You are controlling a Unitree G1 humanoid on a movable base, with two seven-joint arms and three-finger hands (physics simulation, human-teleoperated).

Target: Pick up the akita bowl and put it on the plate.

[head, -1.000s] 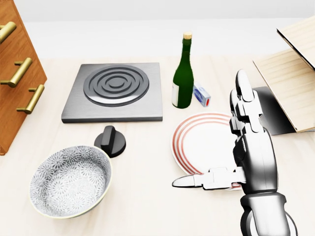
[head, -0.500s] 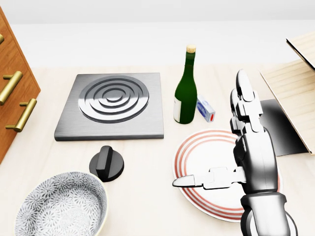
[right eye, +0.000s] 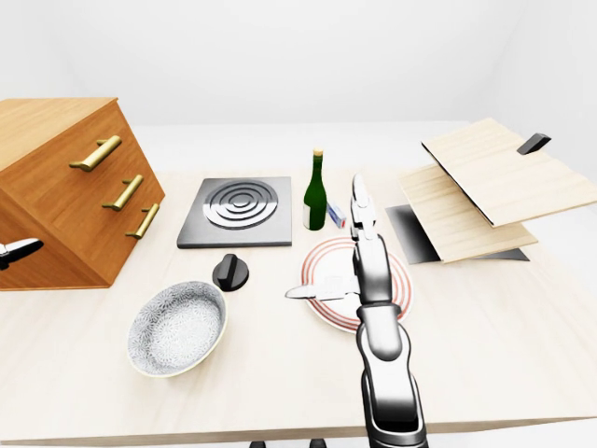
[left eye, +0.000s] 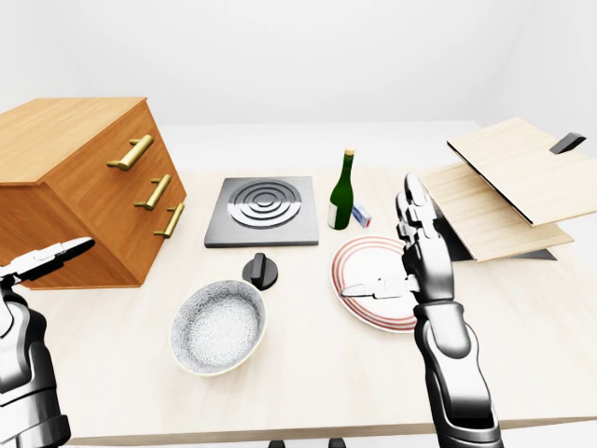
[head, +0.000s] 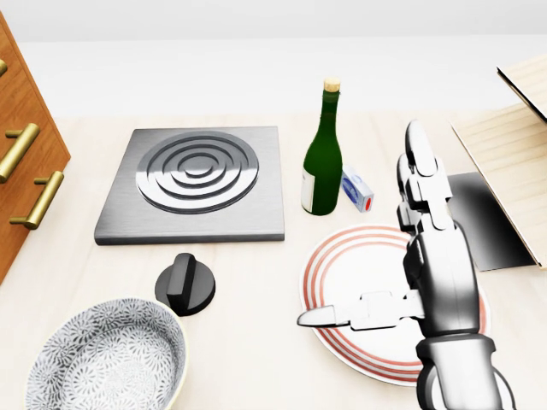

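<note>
The akita bowl (left eye: 219, 327), grey-white speckled with a cream rim, sits upright on the desk (left eye: 308, 383) at lower centre-left of the left-eye view. The plate (left eye: 366, 259), white with red rings, lies flat to its right, apart.

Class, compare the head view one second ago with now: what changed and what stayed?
The whole scene slid down the head view early on, so the camera moved, not the things. Nothing was grasped or released. The right robot hand stays open above the plate, and the akita bowl still rests on the table at lower left, untouched.
</note>
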